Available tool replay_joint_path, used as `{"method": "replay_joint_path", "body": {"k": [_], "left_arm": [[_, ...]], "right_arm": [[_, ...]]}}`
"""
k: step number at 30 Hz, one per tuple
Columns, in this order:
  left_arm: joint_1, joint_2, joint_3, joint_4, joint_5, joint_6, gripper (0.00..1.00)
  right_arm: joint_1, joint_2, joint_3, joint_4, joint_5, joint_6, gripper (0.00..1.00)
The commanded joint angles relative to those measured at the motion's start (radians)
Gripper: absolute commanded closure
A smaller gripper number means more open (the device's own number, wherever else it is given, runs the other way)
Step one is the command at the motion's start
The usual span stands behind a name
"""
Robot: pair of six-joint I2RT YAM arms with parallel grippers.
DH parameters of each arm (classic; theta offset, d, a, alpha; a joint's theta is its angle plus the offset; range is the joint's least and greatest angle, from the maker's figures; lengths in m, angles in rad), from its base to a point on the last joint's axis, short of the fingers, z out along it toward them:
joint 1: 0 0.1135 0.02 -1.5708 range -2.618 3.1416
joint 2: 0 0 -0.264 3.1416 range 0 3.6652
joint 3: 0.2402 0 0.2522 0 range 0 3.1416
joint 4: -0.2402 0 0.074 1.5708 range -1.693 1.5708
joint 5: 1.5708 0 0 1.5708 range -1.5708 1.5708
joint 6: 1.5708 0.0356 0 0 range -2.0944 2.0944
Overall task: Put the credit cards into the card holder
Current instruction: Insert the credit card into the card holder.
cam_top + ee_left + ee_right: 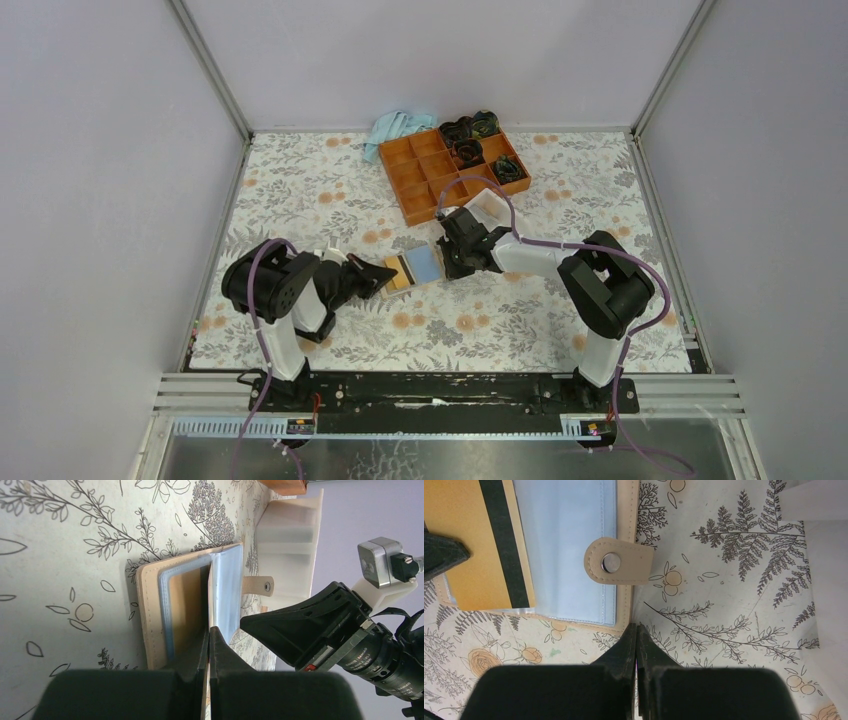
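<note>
The tan card holder [413,268] lies open on the floral table between my grippers. Its snap tab [619,562] points toward the right gripper. A yellow credit card [474,545] with a black stripe lies over its left half [397,273]. The right half shows light blue [569,545]; I cannot tell whether that is a card or a sleeve. My left gripper [208,630] is shut on the yellow card, seen edge-on between its jaws; one left finger [441,555] shows on the card. My right gripper [636,627] is shut and empty, its tips at the holder's tan edge [626,600].
An orange compartment tray [418,178] stands at the back, with dark items in its far cells. A white box [490,208] sits just behind the right gripper. A light blue cloth [395,128] lies at the back wall. Grey walls enclose the table.
</note>
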Motion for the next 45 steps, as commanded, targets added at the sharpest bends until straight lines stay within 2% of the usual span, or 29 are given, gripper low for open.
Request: {"method": "replay_joint_path", "body": {"k": [1,16,36,45], "left_arm": [[0.004,0.004,0.020,0.044,0.024,0.002,1.00],[0.004,0.057,0.061,0.053,0.087,0.039,1.00],[0.005,-0.028,-0.022,0.006,-0.009,0.018,1.00],[0.004,-0.001,0.006,0.000,0.028,0.012,1.00]], "right_arm": [[0.004,0.027,0.003,-0.088,-0.006,-0.021,1.00],[0.004,0.033,0.007,-0.095,-0.007,-0.025,1.00],[0.003,0.025,0.005,-0.095,-0.001,-0.025,1.00],[0.005,0.022,0.008,-0.095,-0.003,-0.024,1.00]]}}
